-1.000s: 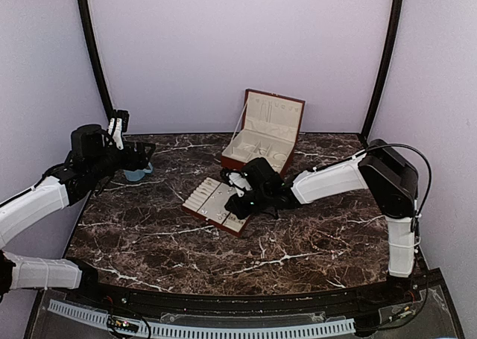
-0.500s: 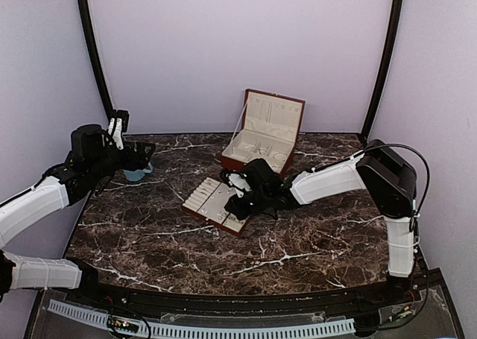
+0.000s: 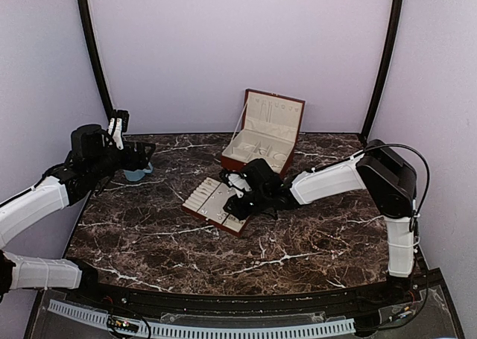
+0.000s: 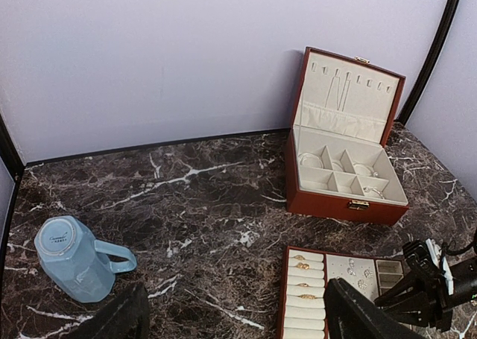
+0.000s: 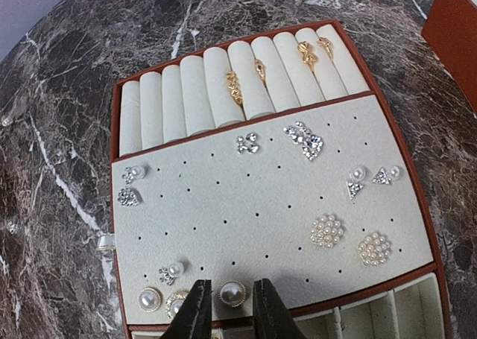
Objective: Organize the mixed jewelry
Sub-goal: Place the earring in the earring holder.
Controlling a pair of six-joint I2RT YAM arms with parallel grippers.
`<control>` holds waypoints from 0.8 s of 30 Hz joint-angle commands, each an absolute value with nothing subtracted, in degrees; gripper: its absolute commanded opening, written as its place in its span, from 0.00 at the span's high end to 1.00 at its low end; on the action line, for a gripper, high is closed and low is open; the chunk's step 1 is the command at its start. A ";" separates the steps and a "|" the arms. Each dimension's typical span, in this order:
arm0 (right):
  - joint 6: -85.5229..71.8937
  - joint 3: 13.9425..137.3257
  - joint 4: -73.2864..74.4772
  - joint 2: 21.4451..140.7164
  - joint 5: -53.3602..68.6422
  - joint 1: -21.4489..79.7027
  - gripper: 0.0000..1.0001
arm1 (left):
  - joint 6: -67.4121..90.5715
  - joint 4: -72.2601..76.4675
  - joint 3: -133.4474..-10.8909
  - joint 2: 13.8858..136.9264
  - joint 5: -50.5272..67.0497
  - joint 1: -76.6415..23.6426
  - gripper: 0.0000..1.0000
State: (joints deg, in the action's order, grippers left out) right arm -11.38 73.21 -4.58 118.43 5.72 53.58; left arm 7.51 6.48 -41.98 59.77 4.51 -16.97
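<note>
- One dark marble-patterned table (image 3: 223, 257), brown with white veins, fills the floor of a booth closed in by plain lilac walls (image 3: 223, 48). Black posts (image 3: 93, 56) run up the two back corners.
- Toward the back of the table stands a red-brown box (image 4: 339, 201). Its lid is upright and its cream compartments are showing, with a few pale pieces inside that are too small to make out.
- Just in front of the box lies a flat, cream-lined tray (image 5: 261, 205) with a red-brown rim, set at an angle to the table edge.
- The mixed jewelry (image 5: 326, 230) sits on that tray. Sparkling and pearl studs are scattered over the perforated pad, and gold rings (image 5: 232, 87) are tucked between the ring rolls at the far end.
- A blue cup (image 4: 71, 258) sits near the left back corner, well apart from the tray.
- The left gripper (image 4: 238, 317) hovers near the cup with its fingers spread wide and nothing between them.
- The right gripper (image 5: 231, 313) hangs low over the near end of the tray. Its fingertips are a narrow gap apart and pinch nothing; a pearl stud (image 5: 231, 293) lies on the pad in that gap.
</note>
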 commanded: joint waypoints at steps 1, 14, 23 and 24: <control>-11.33 74.09 -5.01 119.22 4.76 53.96 0.76 | 6.97 6.59 -43.24 59.28 4.89 -16.70 0.17; -12.87 74.44 -5.66 116.32 5.22 53.75 0.71 | 6.68 6.66 -42.97 58.54 4.35 -16.70 0.17; -17.20 71.73 -10.23 111.98 8.20 52.13 0.70 | 6.43 6.18 -42.83 58.62 2.92 -16.70 0.17; -17.72 71.01 -11.00 111.09 8.18 51.86 0.70 | 6.75 6.07 -42.77 58.62 2.42 -16.70 0.17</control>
State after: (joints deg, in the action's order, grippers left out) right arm -14.94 72.84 -5.76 116.09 7.16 52.84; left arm 7.07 6.48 -41.98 59.77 3.77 -16.97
